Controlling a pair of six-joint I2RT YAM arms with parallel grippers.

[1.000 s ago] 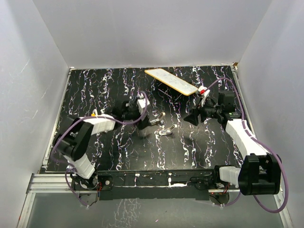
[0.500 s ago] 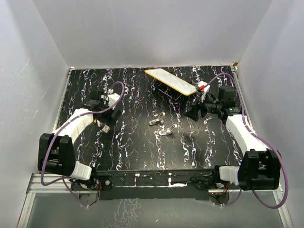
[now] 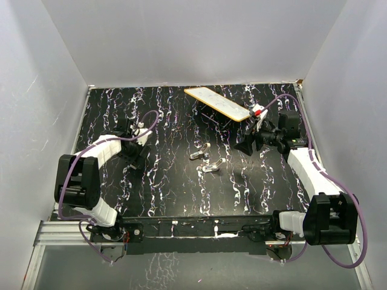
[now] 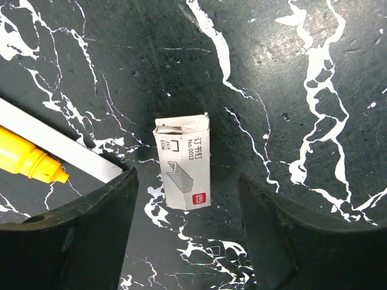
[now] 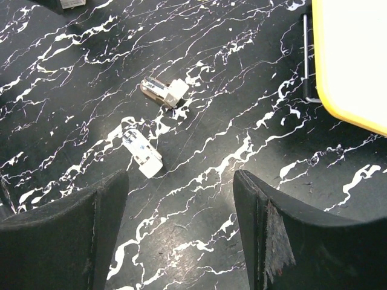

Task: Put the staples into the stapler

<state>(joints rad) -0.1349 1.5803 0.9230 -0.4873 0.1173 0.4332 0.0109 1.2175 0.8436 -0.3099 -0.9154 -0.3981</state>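
The tabletop is black, veined with white marble streaks. The stapler is whitish-silver. The staple box is pale grey with darker grey print and a small red mark. The pen-like stick is orange-yellow. The flat board is pale with a yellow edge. The left end effector and right end effector are black, and the cables are purple.

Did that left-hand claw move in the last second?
Yes. The left gripper has swung left, away from the stapler lying mid-view, and now hangs open over a small staple box.
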